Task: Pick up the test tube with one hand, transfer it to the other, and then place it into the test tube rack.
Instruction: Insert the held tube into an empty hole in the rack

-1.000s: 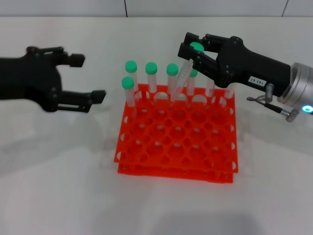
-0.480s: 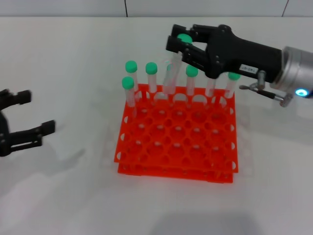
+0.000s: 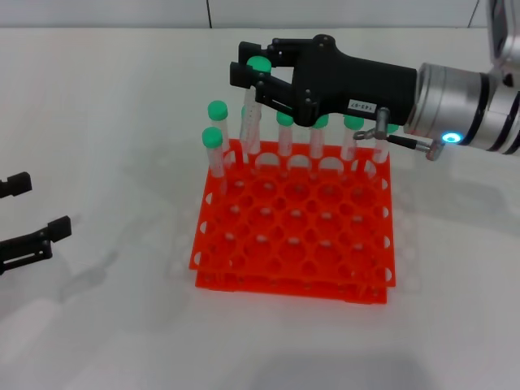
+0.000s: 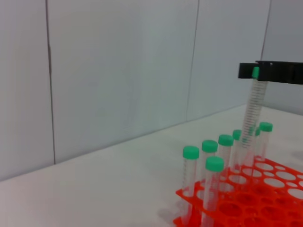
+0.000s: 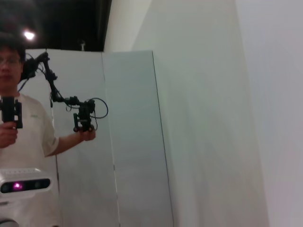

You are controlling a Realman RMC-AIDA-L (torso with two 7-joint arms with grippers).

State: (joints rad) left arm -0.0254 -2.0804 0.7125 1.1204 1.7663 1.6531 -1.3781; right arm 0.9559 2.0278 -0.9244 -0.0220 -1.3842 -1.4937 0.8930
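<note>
The rack (image 3: 294, 231) at frame centre holds seven tubes (image 3: 215, 150) along its back rows. The right claw (image 3: 253, 75), now further left, grips the tube (image 3: 251, 114) above the rack; the left claw (image 3: 28, 213), fingers wide, has retreated to the left edge.

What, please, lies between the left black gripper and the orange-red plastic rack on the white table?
Nothing: in the head view, only bare white table separates the left gripper from the orange-red rack.
</note>
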